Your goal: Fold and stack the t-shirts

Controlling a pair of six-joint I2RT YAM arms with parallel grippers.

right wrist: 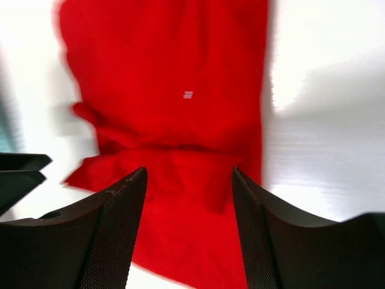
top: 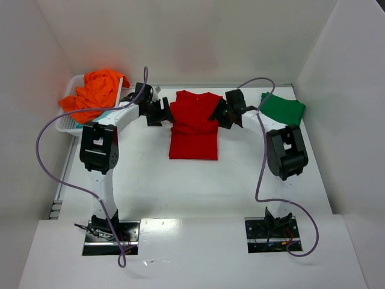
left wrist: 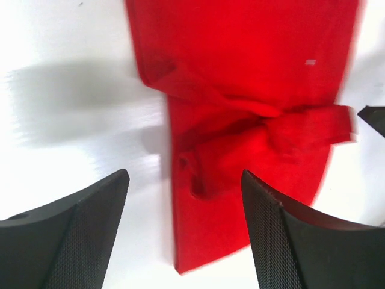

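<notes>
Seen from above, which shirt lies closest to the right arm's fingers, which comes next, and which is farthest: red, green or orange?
1. red shirt, centre, beside the right fingers.
2. green shirt, back right corner.
3. orange shirt, in the basket, far left.

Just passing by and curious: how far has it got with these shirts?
Done: the green shirt lies aside at far right, apparently folded. In hand: the red shirt, sleeves tucked in, both arms' jaws open beside it. Left: finishing red, stacking, and the orange shirt heaped in the basket.
</notes>
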